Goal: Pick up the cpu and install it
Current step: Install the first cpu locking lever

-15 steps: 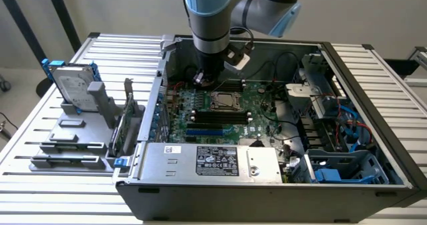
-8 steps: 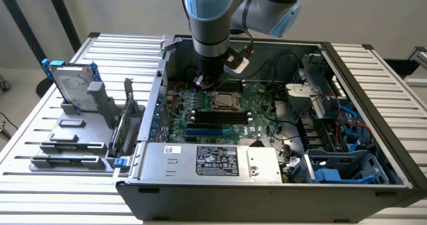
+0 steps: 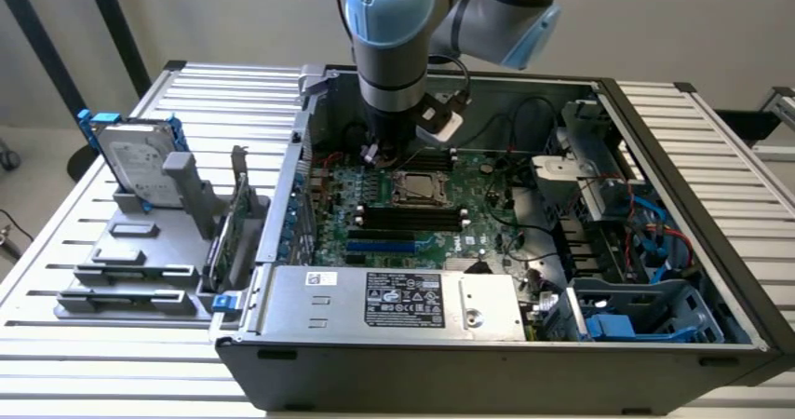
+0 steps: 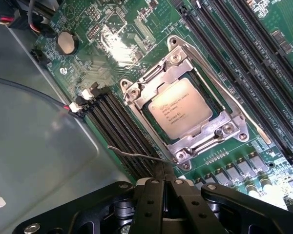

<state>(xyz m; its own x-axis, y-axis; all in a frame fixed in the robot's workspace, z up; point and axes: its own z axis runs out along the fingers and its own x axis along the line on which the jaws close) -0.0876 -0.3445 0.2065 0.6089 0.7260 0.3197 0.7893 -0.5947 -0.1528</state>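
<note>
CPU [image 4: 178, 113] is sitting flat in the socket frame [image 4: 151, 82] on the green motherboard [image 4: 112, 29], with the silver metal plate lying around its edges. In the exterior view, the CPU [image 3: 420, 189] is showing near the middle of the board inside the open PC case [image 3: 497, 372]. Several lines of dark print are running across the CPU's silver top, too small to read with confidence.

Gripper [image 4: 163, 168] is hovering just beside one corner of the socket frame, with its black fingers pressed together and nothing visibly pinched between them. A thin wire lever [image 4: 136, 155] is ending right at the fingertips; whether it is touching them cannot be told. In the exterior view, the gripper [image 3: 379, 154] is hanging from the blue-grey arm [image 3: 395, 28], low over the board just behind the socket.

Black memory slots [image 4: 122, 129] are running along one side of the socket, with more on the opposite side. A coin battery [image 4: 66, 42] is sitting on the board.

Power supply [image 3: 397, 303] is lying along the near wall of the case. It is carrying a black label with white print and marks, plus a small white sticker, neither readable. Hard drive [image 3: 130, 163] in its blue frame is standing upright in a grey holder on the exterior view's left, outside the case. Blue cables [image 3: 658, 242] are lying in the case on the exterior view's right.
</note>
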